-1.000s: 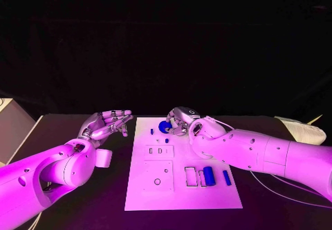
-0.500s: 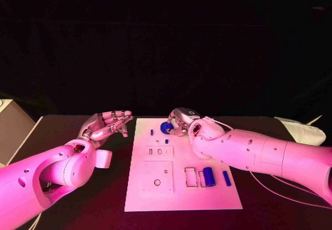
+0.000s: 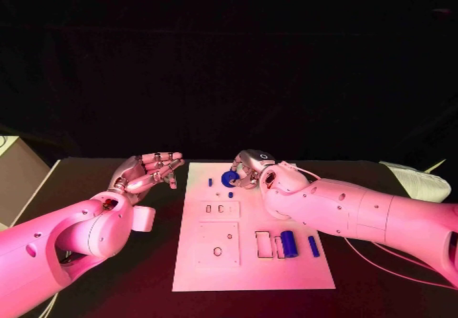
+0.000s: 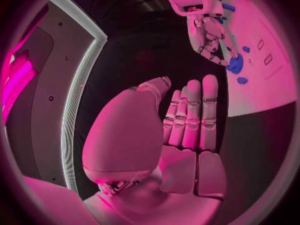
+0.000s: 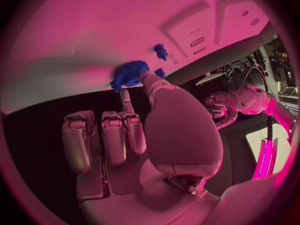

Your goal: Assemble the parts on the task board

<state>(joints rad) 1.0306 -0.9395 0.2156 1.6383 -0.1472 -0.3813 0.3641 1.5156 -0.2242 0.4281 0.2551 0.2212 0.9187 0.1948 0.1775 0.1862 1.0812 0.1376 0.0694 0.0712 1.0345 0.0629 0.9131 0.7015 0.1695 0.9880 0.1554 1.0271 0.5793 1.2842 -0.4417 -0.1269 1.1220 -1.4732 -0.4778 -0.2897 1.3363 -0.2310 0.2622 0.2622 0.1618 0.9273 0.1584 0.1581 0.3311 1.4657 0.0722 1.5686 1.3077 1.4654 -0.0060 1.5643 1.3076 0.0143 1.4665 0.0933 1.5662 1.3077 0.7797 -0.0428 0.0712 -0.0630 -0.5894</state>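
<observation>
The white task board (image 3: 191, 278) lies in the middle of the black table. Over its far end my right hand (image 3: 250, 165) pinches a blue gear (image 3: 229, 177) between thumb and a finger; the right wrist view shows the gear (image 5: 129, 74) close above the board. A small blue peg (image 3: 210, 181) and a blue stud (image 3: 230, 195) sit just beside it. A blue cylinder (image 3: 287, 243) and a blue bar (image 3: 313, 246) lie on the board's near right. My left hand (image 3: 148, 171) hovers palm-sideways off the board's far left corner, holding nothing, with its fingers (image 4: 190, 112) extended.
Raised white blocks with slots (image 3: 220, 209) and holes (image 3: 218, 246) stand on the board's left half. A pale box (image 3: 14, 179) stands at the table's left edge. A white object (image 3: 415, 180) and a thin cable (image 3: 382, 262) lie at the right.
My right hand and the gear have edged slightly lower and nearer over the board. The left hand has stayed still.
</observation>
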